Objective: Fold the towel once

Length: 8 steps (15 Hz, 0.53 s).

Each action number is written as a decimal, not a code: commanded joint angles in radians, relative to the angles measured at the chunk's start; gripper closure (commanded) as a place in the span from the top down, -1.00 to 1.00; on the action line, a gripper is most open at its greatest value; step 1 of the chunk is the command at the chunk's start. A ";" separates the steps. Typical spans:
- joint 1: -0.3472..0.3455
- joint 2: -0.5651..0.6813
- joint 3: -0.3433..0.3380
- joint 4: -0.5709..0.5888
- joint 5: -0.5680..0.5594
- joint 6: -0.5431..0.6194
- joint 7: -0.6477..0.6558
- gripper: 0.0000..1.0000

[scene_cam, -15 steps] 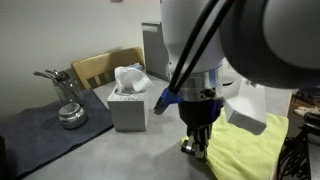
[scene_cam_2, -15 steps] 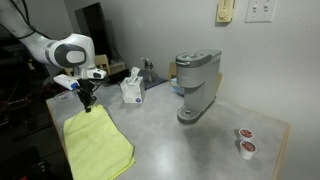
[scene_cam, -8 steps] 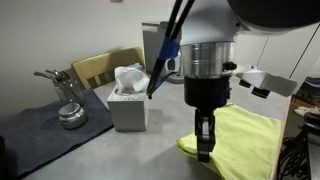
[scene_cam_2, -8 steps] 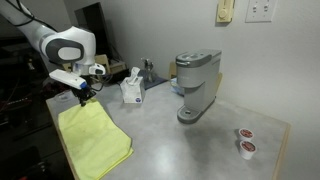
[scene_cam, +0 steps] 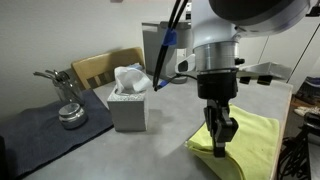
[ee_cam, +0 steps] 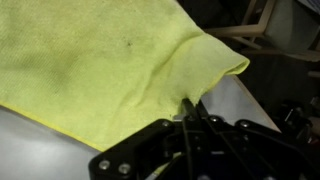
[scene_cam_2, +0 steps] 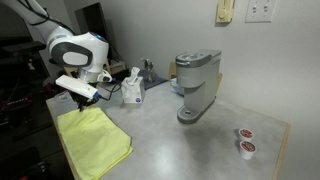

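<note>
The soft, nubbly yellow towel (scene_cam: pixel 258 138) lies mostly flat on the smooth grey table (scene_cam: pixel 120 160), close to the table's edge; one corner is drawn up into a rumpled, pointed peak, which shows most clearly in the wrist view. The dark gripper (scene_cam: pixel 221 146) has its fingers pinched together on that raised corner; a square tissue box (scene_cam: pixel 128 108) with crumpled white tissue stands well apart.

Office break corner: coffee maker (scene_cam_2: pixel 194 84); tissue box (scene_cam: pixel 128 104); pods (scene_cam_2: pixel 245 141).
</note>
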 commanded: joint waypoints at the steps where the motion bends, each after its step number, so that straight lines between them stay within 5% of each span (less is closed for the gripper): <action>1: 0.010 -0.031 -0.065 -0.020 -0.005 -0.067 -0.049 -0.98; 8: 0.018 -0.071 -0.149 -0.031 -0.057 -0.111 -0.003 -0.98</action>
